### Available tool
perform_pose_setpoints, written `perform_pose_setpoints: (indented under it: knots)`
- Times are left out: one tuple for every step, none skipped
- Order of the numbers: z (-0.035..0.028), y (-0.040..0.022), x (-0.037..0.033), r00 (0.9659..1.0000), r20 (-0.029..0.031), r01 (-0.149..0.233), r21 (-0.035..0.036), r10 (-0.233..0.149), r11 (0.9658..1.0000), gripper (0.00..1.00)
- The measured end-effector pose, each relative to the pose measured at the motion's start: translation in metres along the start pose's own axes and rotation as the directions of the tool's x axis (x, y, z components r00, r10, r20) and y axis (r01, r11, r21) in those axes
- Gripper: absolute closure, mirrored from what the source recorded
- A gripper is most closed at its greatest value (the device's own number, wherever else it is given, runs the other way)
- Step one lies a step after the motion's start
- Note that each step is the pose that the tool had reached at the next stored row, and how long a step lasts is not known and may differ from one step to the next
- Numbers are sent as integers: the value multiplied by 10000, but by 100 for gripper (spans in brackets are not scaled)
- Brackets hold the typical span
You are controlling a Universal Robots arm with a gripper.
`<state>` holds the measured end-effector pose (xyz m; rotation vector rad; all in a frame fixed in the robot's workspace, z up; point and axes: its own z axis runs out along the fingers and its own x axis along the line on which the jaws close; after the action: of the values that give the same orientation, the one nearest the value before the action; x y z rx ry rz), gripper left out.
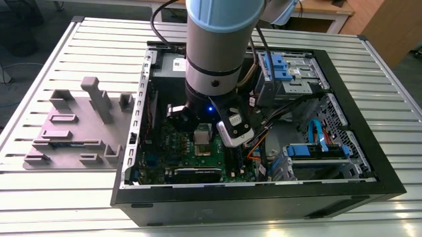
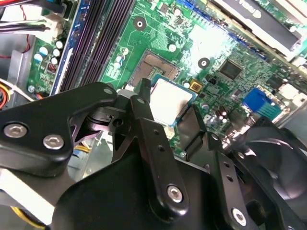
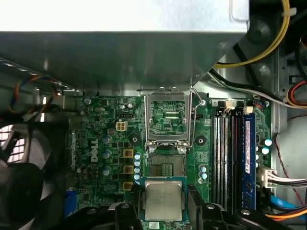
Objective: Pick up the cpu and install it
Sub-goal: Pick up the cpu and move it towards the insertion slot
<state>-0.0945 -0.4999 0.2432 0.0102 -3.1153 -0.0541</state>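
A slatted table [image 1: 59,207] carries an open computer case [image 1: 264,210], and the arm [image 1: 218,44] reaches down into it over the green board [image 3: 96,143]. On that board the socket [image 3: 166,165] lies bare, with its metal frame [image 3: 168,120] swung up. The pincer [image 2: 169,104] is narrowed onto the chip [image 3: 164,200], gripping two opposite edges. It holds the chip flat above the socket, silver top up; how high above the board I cannot tell. The step in hand looks like lowering the chip into the socket. Doing that well means keeping the chip level, squaring its edges to the socket's, and avoiding any sideways drag or force on the contacts.
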Motion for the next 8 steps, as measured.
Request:
perform_pose_setpoints:
  knots:
    - [18,-1,-4,10000,1,-30,-1,30,10000,53]
    - [37,-1,-7,10000,2,-60,-3,60,10000,53]
    - [54,-2,-9,10000,1,-90,-3,90,10000,53]
    - [72,-3,-11,9999,2,-122,-3,122,9999,53]
    - [91,-3,-13,9999,3,-158,-3,158,9999,53]
    - [109,-4,-14,9998,5,-195,-5,195,9998,53]
    - [127,-5,-15,9997,6,-230,-7,230,9997,53]
    - [145,-5,-15,9996,7,-265,-8,265,9996,53]
